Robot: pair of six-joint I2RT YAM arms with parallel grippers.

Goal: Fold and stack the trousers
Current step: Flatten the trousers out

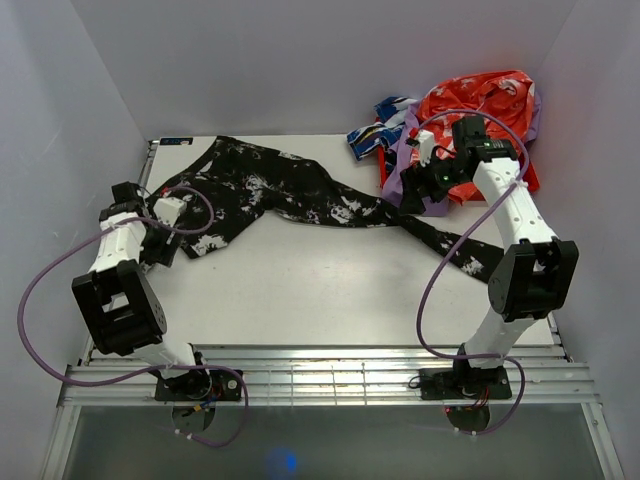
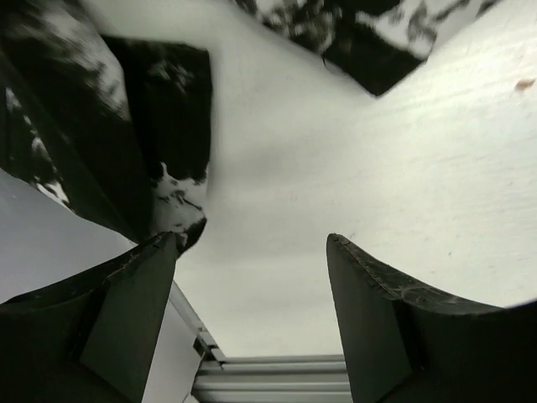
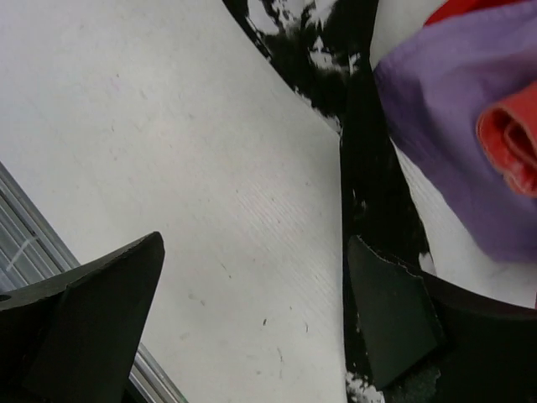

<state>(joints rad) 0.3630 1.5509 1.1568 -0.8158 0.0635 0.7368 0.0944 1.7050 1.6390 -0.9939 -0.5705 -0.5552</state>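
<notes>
Black trousers with white splotches (image 1: 285,190) lie spread across the white table, one leg running right toward the front (image 1: 455,250). My left gripper (image 1: 165,215) is open and empty at the trousers' left end; the fabric (image 2: 159,126) shows just beyond my left finger. My right gripper (image 1: 425,180) is open and empty over the right leg, next to the clothes pile; the black leg (image 3: 365,168) runs under my right finger.
A pile of clothes sits at the back right: red-orange garment (image 1: 480,110), purple cloth (image 1: 400,170) (image 3: 453,109), blue-white patterned piece (image 1: 375,130). White walls enclose the table on three sides. A metal rail (image 1: 320,375) runs along the near edge.
</notes>
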